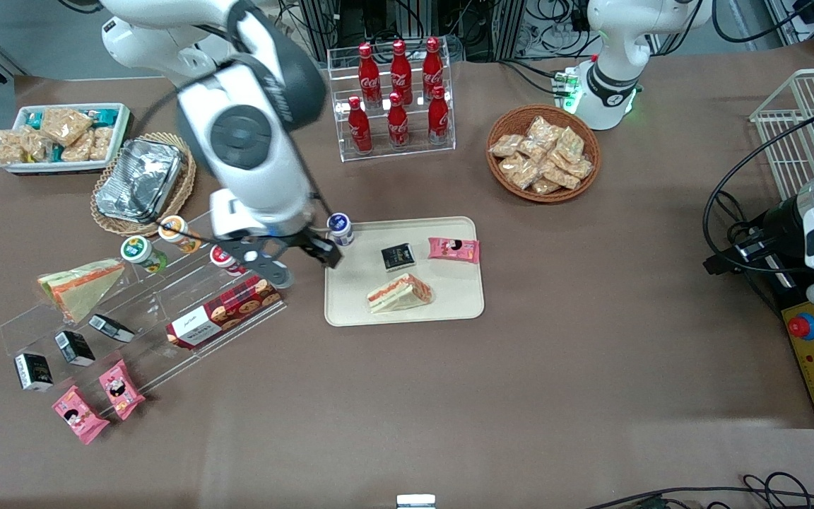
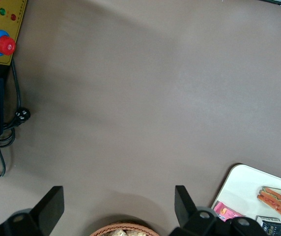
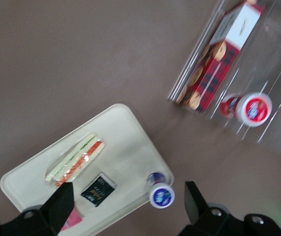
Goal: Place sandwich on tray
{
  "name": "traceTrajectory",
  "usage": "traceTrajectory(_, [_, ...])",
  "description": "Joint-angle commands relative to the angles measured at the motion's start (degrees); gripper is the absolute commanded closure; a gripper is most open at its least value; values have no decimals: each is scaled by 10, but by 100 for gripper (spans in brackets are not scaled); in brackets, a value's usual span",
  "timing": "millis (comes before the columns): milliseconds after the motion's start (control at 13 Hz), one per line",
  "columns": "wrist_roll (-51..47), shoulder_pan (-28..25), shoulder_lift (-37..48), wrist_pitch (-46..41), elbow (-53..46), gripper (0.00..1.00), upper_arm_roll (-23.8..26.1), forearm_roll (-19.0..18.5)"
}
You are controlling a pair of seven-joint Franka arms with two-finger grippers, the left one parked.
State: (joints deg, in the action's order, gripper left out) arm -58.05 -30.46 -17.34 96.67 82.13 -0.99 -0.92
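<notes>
One wrapped sandwich with pale bread and an orange-red edge lies on the cream tray, nearer the front camera than a black packet and a pink packet. It also shows in the right wrist view on the tray, and in the left wrist view. A second, similar sandwich rests on the clear acrylic shelf on the side away from the tray. My right gripper is open and empty. It hovers above the tray's edge beside a blue-capped bottle, which also shows in the right wrist view.
The acrylic shelf holds a red cookie box, small capped bottles and packets. A cola rack, a wicker basket of snacks, a foil container and a snack bin stand farther from the camera.
</notes>
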Motion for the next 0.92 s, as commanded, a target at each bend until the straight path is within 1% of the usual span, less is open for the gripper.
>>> traceTrajectory(0, [180, 64, 52, -9, 30, 0, 6, 6])
traceTrajectory(77, [233, 86, 61, -6, 36, 0, 5, 4])
traceTrajectory(154, [285, 122, 70, -6, 36, 0, 5, 4])
traceTrajectory(385, [501, 229, 97, 7, 53, 0, 6, 4])
traceTrajectory(538, [627, 282, 105, 17, 53, 0, 0, 5])
traceTrajectory(692, [718, 291, 105, 45, 53, 0, -49, 9])
traceTrajectory(769, [746, 294, 103, 51, 51, 0, -61, 10])
traceTrajectory(846, [752, 305, 100, 51, 46, 0, -67, 10])
